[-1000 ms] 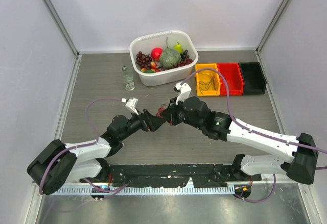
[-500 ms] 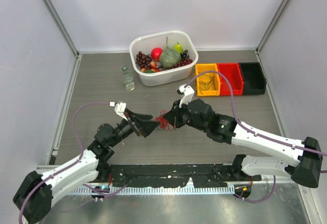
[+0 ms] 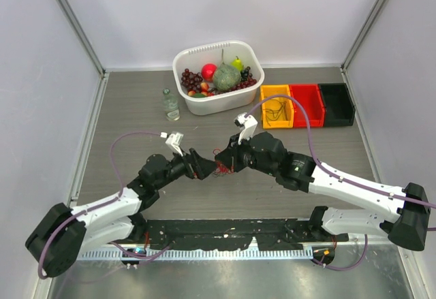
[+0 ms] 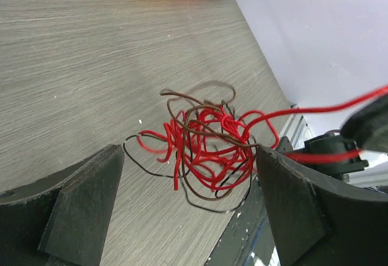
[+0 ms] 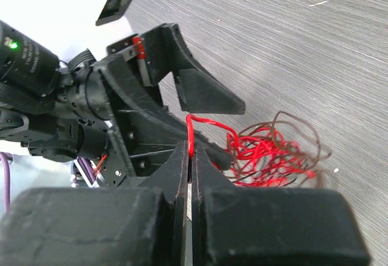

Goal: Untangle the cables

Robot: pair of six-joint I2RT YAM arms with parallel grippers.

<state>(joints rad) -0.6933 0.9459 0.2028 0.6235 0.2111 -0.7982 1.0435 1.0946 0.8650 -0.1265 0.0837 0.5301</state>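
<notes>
**Cable knot mid-table, one red strand pinched**

Looking at a small knot of cables (image 3: 219,169), thin red and dark wires, about dead centre of the grey table (image 3: 136,108) and right between the two grippers. Can't really tell whether it's resting on the wood or hanging just above it.

Coming in from 8 o'clock: the left gripper (image 3: 199,165), jaws spread wide. From its wrist cam, got the cables (image 4: 206,151) framed between the two fingers (image 4: 91,205), close to both pads but with no clear contact.

Reaching in from 4 o'clock: the right gripper (image 3: 222,159), jaws pressed together and pinching a single red strand. Clamped right at the tips on its own cam (image 5: 189,151), then trailing off toward 3 o'clock into the rest of the cables (image 5: 270,154).

Further back, seen from the knot:
- white tub (image 3: 204,105) of fruit at 12 o'clock
- small clear bottle (image 3: 170,104) at 11
- yellow bin (image 3: 276,106), red bin (image 3: 306,105) and black bin (image 3: 337,103) lined up around 2, with some thin dark wire in the yellow one
</notes>
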